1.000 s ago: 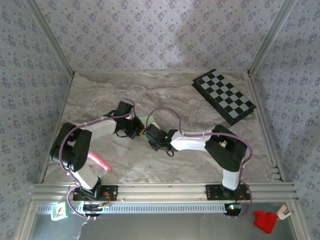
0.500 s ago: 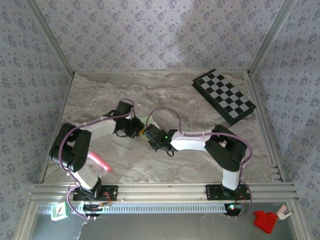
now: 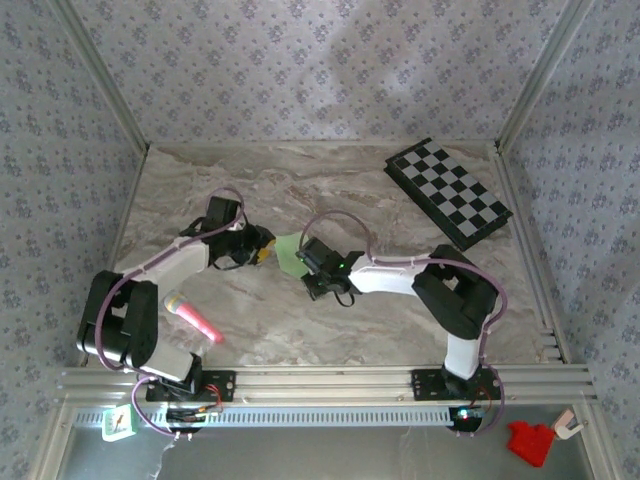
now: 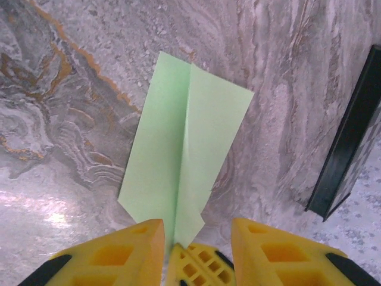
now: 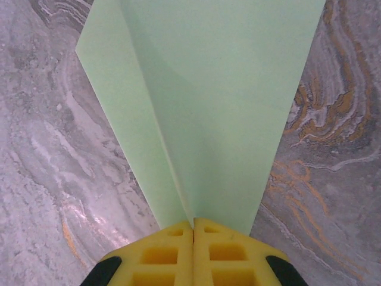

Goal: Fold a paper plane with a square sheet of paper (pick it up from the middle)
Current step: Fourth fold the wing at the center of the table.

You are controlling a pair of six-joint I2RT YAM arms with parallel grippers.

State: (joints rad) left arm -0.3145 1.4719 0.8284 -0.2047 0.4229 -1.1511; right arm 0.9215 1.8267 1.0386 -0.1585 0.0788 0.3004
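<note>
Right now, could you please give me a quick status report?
Left gripper open, at one end of the paper plane. Right gripper shut on the other end. Pink marker lies apart.

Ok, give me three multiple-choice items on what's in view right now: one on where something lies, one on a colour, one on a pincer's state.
1. Where on the marble table does the black-and-grey chequered board lie?
A far right corner; B near left corner; C dead centre.
2. What colour is the plastic marker lying at the table's near left?
A blue; B pink; C black.
3. The right pincer is:
A wide open; B shut on the marker; C shut on the pale green folded paper plane.

Answers:
1. A, the board sits where the far and right walls meet.
2. B, its barrel is bright pink.
3. C, the wrist view shows it closed on the plane's near end.
</note>
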